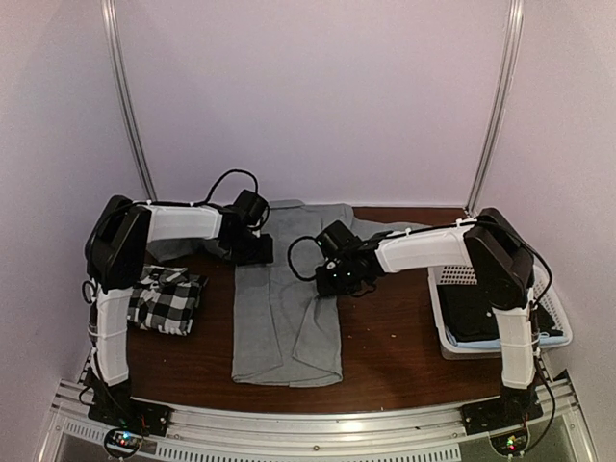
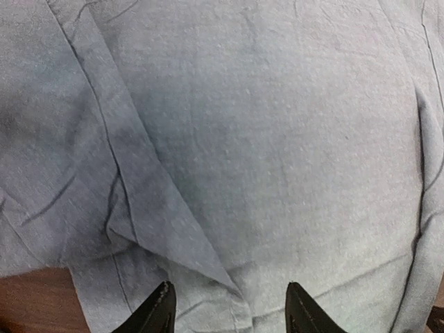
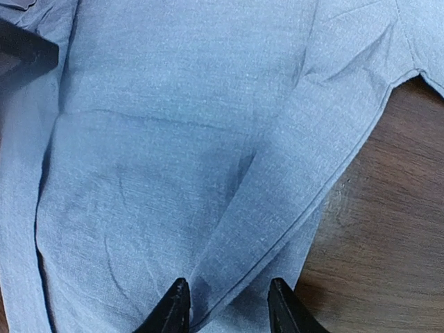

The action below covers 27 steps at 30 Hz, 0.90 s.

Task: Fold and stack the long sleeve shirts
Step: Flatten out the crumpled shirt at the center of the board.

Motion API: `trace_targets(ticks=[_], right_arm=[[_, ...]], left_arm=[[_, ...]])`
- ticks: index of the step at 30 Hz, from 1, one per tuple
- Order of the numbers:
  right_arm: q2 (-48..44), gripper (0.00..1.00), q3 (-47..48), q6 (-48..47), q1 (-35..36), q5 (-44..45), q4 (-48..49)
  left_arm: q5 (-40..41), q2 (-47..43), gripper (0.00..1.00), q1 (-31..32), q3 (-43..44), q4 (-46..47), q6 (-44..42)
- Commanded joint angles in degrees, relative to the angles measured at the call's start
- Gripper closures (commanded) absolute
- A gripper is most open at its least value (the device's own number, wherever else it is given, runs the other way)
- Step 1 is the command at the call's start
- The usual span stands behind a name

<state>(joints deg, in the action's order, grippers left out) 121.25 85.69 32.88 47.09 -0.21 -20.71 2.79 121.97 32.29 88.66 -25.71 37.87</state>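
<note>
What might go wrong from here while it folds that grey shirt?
1. The right hand hovers over a folded-over side edge of the shirt. Closing there, it may pinch only one layer, and the fold could slip open.
2. The left hand sits above a creased flap at the grey shirt's edge. Lifting there might set that wrinkle in.
3. The folded checked shirt lies close beside the left arm. A wide swing could knock it.
</note>
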Motion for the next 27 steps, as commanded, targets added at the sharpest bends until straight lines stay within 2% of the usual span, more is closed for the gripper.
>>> trace_targets(ticks=[1,4,10,12,14,16,20,27], right_arm=[[-1.1,0.61,-1.5,-0.9,-0.5,-2.0,2.3],[-1.4,0.65,-2.4,-1.2,-0.6,-2.3,3.0],[-2.9,0.77,-4.3,-1.6,-1.3,-2.5,4.1],[-3.4,0.82,-5.1,-1.6,-1.5,-2.4,4.5],[-3.9,0.88,-5.6,-1.6,-1.8,-2.5,4.9],[-4.6,0.94,-6.1,-1.5,-2.0,-2.5,5.0],[-6.3,0.99,-7.4,-1.4,-2.7,-2.1,5.0],[-11.4,1.00,-13.5,-1.8,-5.3,-1.3,4.8]], left_arm=[[2.7,3.1,0.46,-1.0,4.6,-1.8,0.2],[2.8,5.1,0.49,-1.0,6.9,-2.9,-0.3],[1.9,6.8,0.65,-1.0,8.2,-3.6,-0.9],[2.2,6.9,0.76,-1.0,8.5,-4.1,-1.1],[3.0,6.9,0.90,-1.0,8.9,-5.1,-1.3],[3.7,6.7,0.99,-1.0,9.5,-6.2,-1.7],[5.4,4.9,1.00,-1.1,8.5,-7.2,-2.4],[6.8,-2.4,1.00,-3.1,1.1,-7.1,-2.8]])
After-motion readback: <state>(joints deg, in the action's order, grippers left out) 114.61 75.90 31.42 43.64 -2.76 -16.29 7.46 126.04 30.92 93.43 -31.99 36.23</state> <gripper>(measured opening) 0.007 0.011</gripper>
